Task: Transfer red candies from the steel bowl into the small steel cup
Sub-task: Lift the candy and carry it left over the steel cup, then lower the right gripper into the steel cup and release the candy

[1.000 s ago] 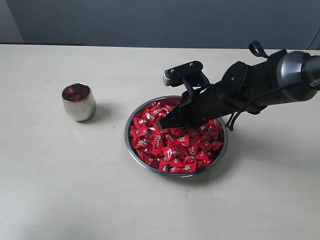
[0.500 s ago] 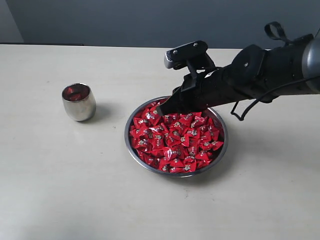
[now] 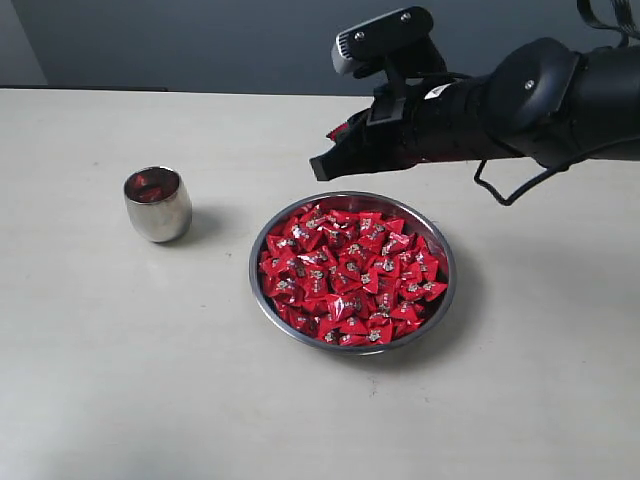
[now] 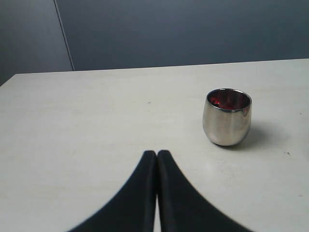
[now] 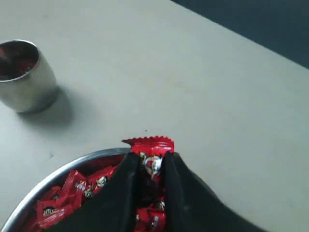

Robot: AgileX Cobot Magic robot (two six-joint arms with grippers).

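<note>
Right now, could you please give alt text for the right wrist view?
The right pincer is shut on one shiny red-wrapped candy above the wide shallow steel bowl of red candies; the small rounded steel cup stands apart on the pale table.

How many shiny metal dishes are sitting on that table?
2: the small steel cup stands alone at the left of the exterior view; the wide steel bowl, full of red candies, sits near the middle. None seems hidden.
</note>
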